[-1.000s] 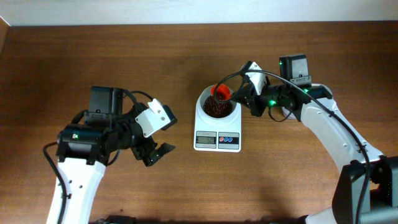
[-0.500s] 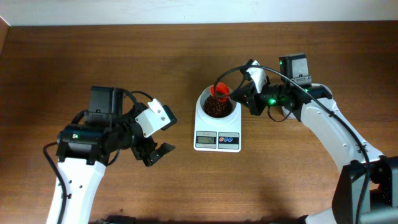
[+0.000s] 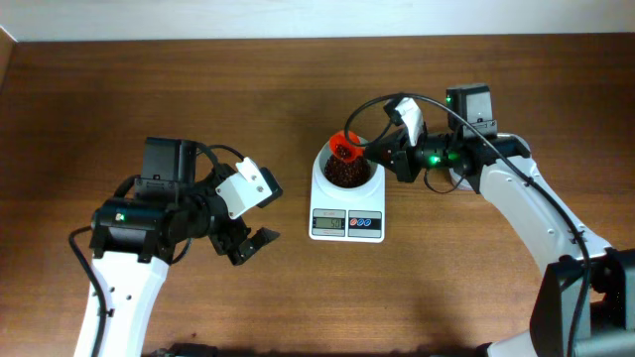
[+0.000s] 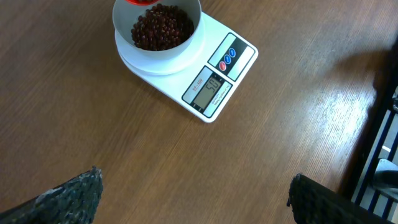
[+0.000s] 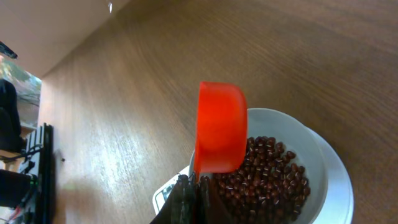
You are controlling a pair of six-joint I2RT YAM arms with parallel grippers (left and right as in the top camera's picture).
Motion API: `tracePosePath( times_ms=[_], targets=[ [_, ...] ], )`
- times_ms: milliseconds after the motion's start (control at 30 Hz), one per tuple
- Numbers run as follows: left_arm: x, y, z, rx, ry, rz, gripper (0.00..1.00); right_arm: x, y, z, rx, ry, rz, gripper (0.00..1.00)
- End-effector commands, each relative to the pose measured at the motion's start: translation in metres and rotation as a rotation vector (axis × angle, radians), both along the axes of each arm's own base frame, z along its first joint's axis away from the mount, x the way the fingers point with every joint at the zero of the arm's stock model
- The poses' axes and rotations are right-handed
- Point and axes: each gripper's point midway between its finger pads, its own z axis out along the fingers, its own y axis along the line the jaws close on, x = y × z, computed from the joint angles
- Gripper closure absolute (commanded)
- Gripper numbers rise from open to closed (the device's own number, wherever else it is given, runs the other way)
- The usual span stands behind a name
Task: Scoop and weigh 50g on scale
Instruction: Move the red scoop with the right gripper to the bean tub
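Holding the scoop [image 3: 344,149] tilted above the scale [image 3: 346,225], the right jaws are clamped shut on it; beans [image 3: 347,174] fill the bowl [image 4: 121,38], display [image 4: 207,89] seemingly on target (weighing nearly done). Left jaws gape wide, empty.

Left arm [image 3: 121,288] and right arm [image 3: 531,210]: white link shells, black joints, black cables [image 3: 437,105], green LEDs [image 3: 434,162]. Left gripper [image 4: 194,183] pads [image 4: 74,194] dark grey, rough-textured.

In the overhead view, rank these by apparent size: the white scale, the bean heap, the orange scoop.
1. white digital kitchen scale
2. heap of dark reddish-brown beans
3. orange plastic scoop, nearer the camera yet looking smallest
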Motion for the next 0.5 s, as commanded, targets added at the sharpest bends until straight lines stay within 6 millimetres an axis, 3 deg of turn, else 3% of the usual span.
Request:
tracePosePath(
  times_ms=[0,333,467],
  targets=[
    [0.004,0.001,0.006,-0.006,-0.015,0.008,0.01,-0.002,0.006,-0.002,0.041,0.068,-0.006,0.96],
    [0.003,0.001,0.006,-0.007,-0.015,0.008,0.01,0.003,0.008,0.005,0.081,0.098,-0.032,0.96],
    [0.004,0.001,0.006,-0.007,-0.015,0.008,0.01,0.001,0.004,0.017,0.147,0.095,0.001,0.96]
  ],
)
